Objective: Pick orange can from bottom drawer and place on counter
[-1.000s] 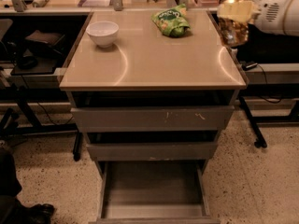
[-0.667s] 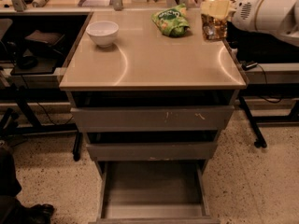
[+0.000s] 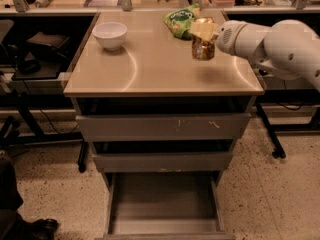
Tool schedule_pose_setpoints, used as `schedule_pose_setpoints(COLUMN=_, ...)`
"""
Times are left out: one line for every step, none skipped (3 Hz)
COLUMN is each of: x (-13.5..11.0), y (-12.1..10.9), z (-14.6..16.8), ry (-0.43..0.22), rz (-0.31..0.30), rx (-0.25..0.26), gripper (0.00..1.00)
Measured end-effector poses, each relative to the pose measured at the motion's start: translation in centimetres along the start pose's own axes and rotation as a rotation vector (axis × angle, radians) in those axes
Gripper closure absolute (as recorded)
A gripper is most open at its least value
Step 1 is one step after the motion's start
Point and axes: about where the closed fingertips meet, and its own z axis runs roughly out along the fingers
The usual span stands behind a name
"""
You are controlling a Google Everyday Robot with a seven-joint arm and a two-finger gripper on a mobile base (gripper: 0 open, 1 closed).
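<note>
The orange can (image 3: 203, 48) is a shiny orange-brown can held upright over the right rear part of the beige counter (image 3: 150, 66), just above or at its surface. My gripper (image 3: 202, 31) is shut on the orange can from the right, its pale fingers (image 3: 201, 30) across the can's top; the white arm (image 3: 270, 44) reaches in from the right. The bottom drawer (image 3: 165, 204) is pulled out at the foot of the grey cabinet and its tray holds nothing.
A white bowl (image 3: 110, 35) stands at the counter's back left. A green crinkly snack bag (image 3: 181, 20) lies at the back, just behind the can. The two upper drawers (image 3: 162, 126) are slightly open. Dark table frames stand either side.
The arm has carried the can leftward and inward from beyond the counter's right edge to over its right rear part, and lower toward the surface.
</note>
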Motion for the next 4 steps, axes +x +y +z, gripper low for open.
schedule_pose_setpoints(x=0.3, y=-0.4, z=0.3, ry=-0.015, rz=0.002, rx=0.019, gripper=1.0)
schedule_pose_setpoints(x=1.4, y=0.1, z=-0.2, ry=-0.021, rz=-0.001, rx=0.047, gripper=1.0)
schedule_pose_setpoints(x=8.7, y=2.0, z=2.5, ry=0.001, rz=-0.038, rx=0.104, gripper=1.0)
schedule_pose_setpoints(x=8.7, y=2.0, z=2.5, ry=0.001, rz=-0.038, rx=0.104, gripper=1.0)
